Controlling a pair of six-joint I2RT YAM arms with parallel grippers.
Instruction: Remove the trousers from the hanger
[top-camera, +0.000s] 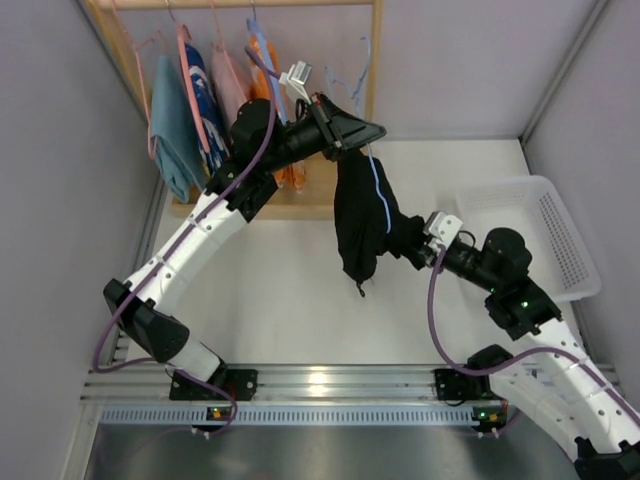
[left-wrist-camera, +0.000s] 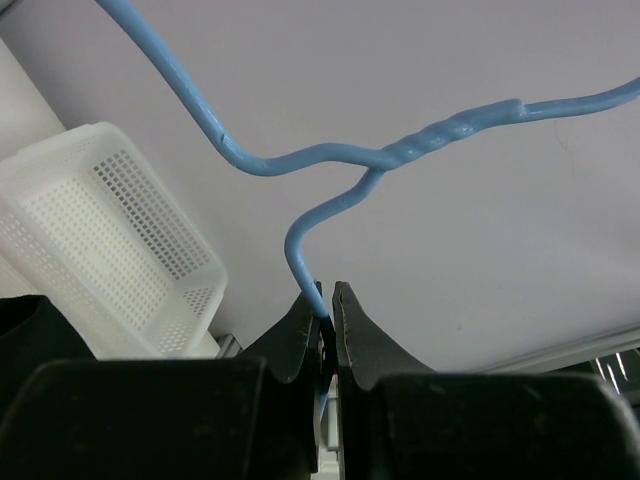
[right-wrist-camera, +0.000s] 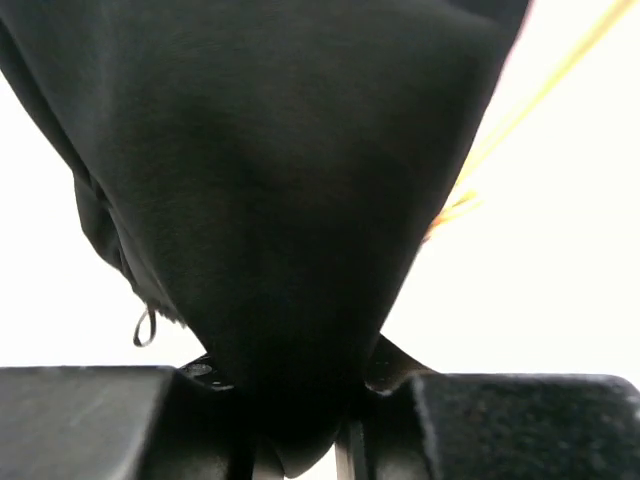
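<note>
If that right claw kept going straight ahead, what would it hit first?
The black trousers: the right gripper has that cloth between its jaws, so it would push straight into it.

White table (top-camera: 280, 300) carries a white basket (top-camera: 565, 245) at right, wooden rack (top-camera: 376, 60) behind

No readable text, no labels or brands, no numbers or signs

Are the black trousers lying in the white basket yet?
No, the black trousers hang from the blue hanger above the table, well to the left of the white basket.
</note>
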